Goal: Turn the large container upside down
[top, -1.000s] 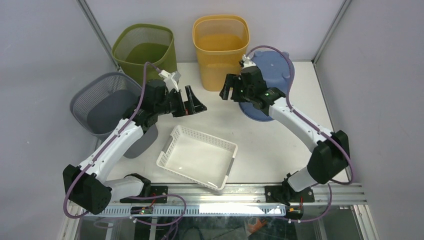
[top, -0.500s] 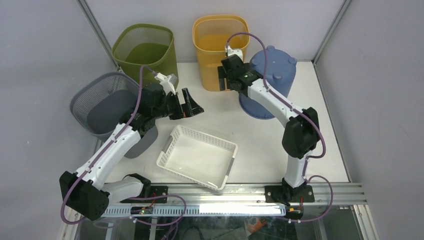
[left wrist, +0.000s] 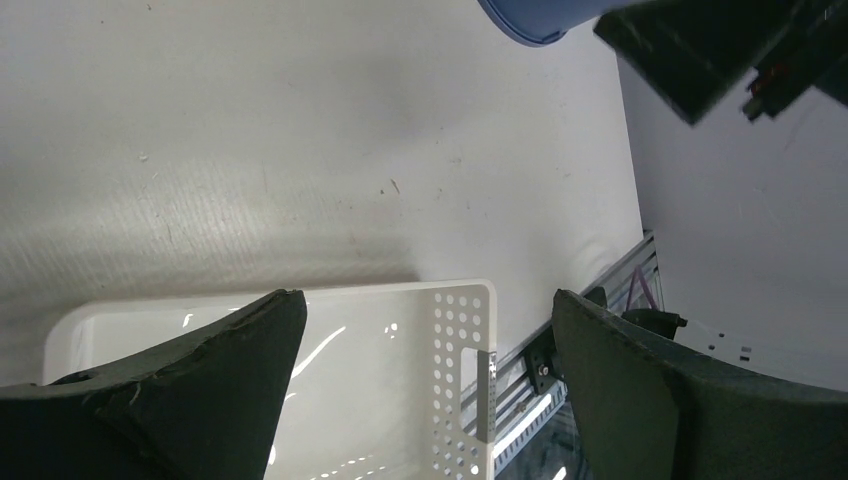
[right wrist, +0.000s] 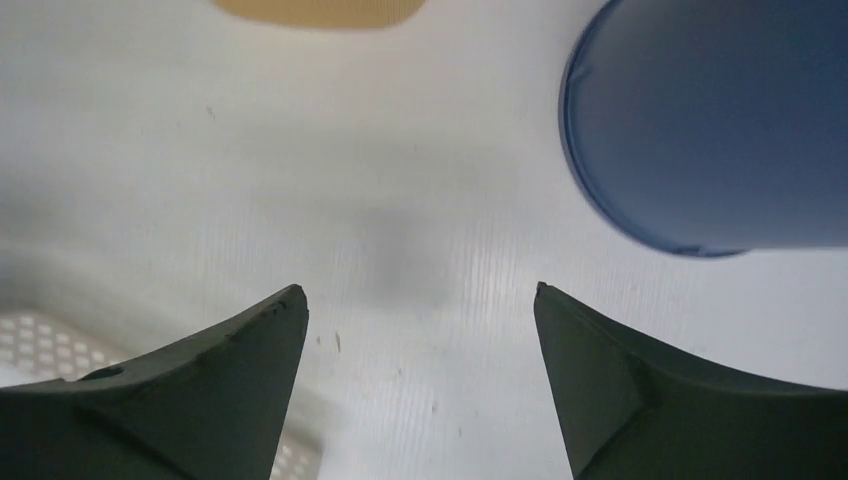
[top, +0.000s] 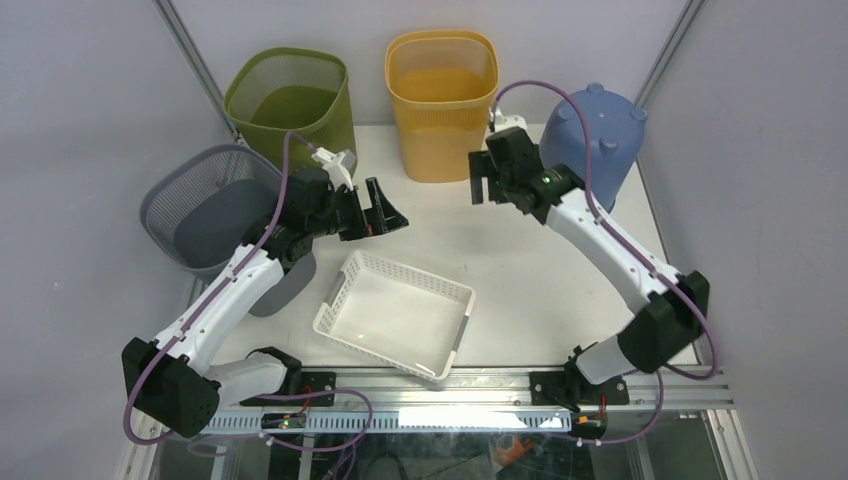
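Right pincer (right wrist: 420, 292) hangs open and empty, its 2 dark fingers (right wrist: 200, 380) spread wide over bare white surface (right wrist: 400, 200), touching nothing. Near it on its right stands the large container (top: 600, 135), blue, at the rear right corner of the surface. Left pincer (left wrist: 428, 296) is also wide open with nothing in it, held above the surface just beyond the far rim of the white basket (left wrist: 450, 380).

Both wrist views are cut off. The right one is blurred and shows only the container's side wall and 1 curved rim, plus a sliver of the yellow bin (right wrist: 320, 10) and a corner of the white basket. The left one catches just a blue edge at the top of the frame. From above, the right arm (top: 600, 240) covers the container's lower left rim, so whether it sits flat on the surface cannot be told.

Its closed base, with several rounded knobs, faces up and its mouth faces down; the long axis runs about upright. Green bin (top: 290, 75) and grey bin (top: 200, 180) stand mouth up at the rear left.
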Robot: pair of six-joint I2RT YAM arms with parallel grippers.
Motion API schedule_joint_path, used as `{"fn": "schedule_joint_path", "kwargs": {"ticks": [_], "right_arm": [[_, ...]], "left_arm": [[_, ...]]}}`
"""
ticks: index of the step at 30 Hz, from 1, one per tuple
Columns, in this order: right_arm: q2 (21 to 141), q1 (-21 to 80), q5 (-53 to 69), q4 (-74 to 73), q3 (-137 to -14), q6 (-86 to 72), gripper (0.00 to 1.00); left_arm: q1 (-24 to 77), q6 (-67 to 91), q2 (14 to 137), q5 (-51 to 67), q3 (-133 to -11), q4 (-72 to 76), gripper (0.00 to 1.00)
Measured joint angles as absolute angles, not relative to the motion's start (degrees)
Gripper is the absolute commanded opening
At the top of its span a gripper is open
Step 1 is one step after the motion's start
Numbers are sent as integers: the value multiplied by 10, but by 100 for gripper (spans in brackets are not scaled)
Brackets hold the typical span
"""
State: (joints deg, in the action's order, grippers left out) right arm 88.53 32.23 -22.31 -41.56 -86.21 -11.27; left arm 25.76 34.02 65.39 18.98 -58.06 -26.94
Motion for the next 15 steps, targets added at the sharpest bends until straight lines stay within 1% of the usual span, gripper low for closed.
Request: {"fn": "schedule_joint_path", "kwargs": {"ticks": [3,6,11,15], "right_arm": [[808,324,-202,-419,-776,-130,90],[784,283,-190,-429,-737,-143,90],[821,188,-175,-416,-727,-156,90],[902,123,-175,-397,-778,-179,90]], "left_arm": [[258,340,655,190,-576,-269,99],[258,340,655,192,-574,-270,99],[258,340,655,195,-572,-269,99],[258,340,653,196,-566,-269,99]]}}
